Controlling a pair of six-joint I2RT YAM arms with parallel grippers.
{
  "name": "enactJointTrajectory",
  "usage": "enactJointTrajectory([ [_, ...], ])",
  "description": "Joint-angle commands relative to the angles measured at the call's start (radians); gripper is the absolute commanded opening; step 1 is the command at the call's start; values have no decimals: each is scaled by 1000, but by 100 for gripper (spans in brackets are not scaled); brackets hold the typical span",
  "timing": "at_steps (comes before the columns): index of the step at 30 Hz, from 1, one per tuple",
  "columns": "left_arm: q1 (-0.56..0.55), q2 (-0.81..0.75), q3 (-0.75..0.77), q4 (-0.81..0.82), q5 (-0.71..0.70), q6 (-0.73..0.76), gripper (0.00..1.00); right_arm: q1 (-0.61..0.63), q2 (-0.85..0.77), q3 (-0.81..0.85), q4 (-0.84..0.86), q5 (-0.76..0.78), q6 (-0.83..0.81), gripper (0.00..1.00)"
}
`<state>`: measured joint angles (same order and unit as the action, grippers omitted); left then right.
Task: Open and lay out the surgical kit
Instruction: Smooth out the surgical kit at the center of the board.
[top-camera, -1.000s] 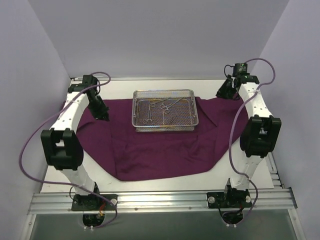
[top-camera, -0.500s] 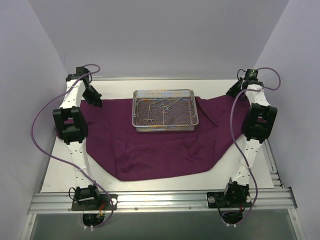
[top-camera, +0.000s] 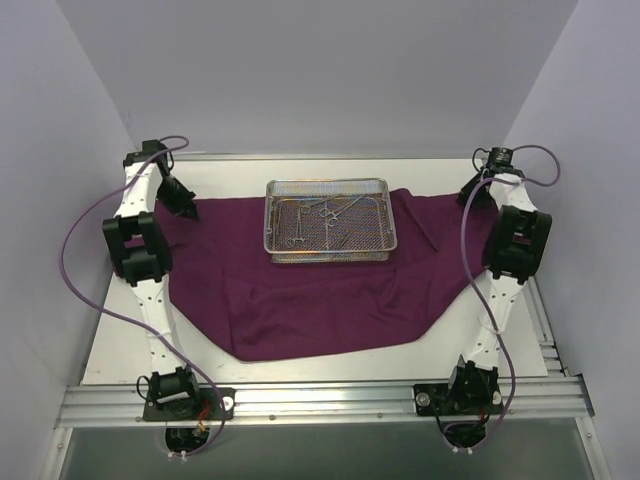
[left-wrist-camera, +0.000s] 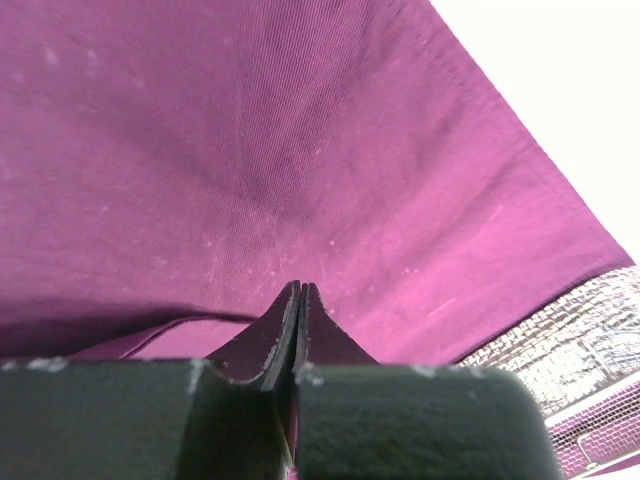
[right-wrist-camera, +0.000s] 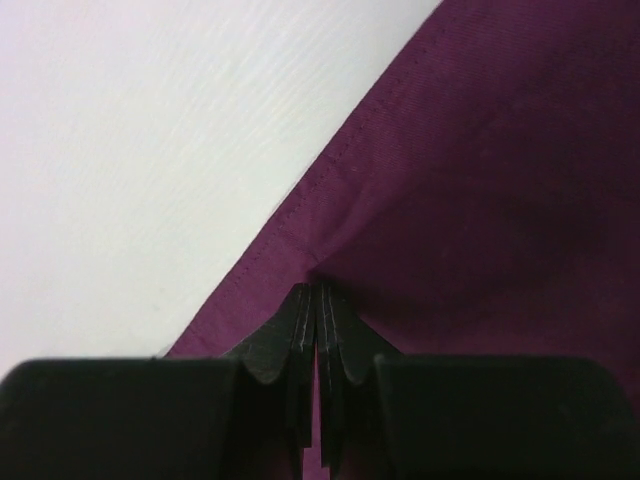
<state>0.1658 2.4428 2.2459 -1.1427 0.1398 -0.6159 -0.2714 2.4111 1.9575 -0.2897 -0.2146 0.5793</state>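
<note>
The surgical kit's dark purple cloth wrap (top-camera: 300, 300) lies spread open on the table. On its back half stands the silver wire-mesh tray (top-camera: 325, 184), holding several thin ring-handled instruments (top-camera: 320, 215). My left gripper (top-camera: 188, 208) is at the cloth's back left corner and is shut on nothing, with its bare tips (left-wrist-camera: 300, 288) above the cloth. The tray's mesh (left-wrist-camera: 585, 325) shows at the lower right of the left wrist view. My right gripper (top-camera: 468, 196) is at the back right corner, shut on the cloth's stitched hem (right-wrist-camera: 318, 288).
The white table top (top-camera: 120, 330) shows around the cloth, and bare table (right-wrist-camera: 150, 150) lies left of the hem. Lilac walls (top-camera: 60, 200) close in on both sides and behind. An aluminium rail (top-camera: 320, 405) with both arm bases runs along the near edge.
Both arms have swung outward toward the back corners. The right gripper has shut on the cloth's hem. The cloth's back corners are about as far apart as before.
</note>
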Motion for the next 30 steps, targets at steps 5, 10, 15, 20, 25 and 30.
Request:
enactJointTrajectory([
  [5,21,-14,98,-54,0,41,2,-46,33,95,-226,346,-145,0],
  [10,18,-39,80,-54,-31,59,3,-14,-73,77,-152,268,-220,0],
  [15,15,-54,24,-66,-65,65,2,70,-162,67,-121,187,-191,3],
  [20,9,-21,18,-126,-114,24,2,127,-208,-41,-68,82,-79,5],
  [25,6,48,53,-150,-149,-10,2,149,-198,-144,-39,38,-42,2],
  [30,6,174,246,-219,-102,-2,2,146,-147,-223,1,23,-18,0],
])
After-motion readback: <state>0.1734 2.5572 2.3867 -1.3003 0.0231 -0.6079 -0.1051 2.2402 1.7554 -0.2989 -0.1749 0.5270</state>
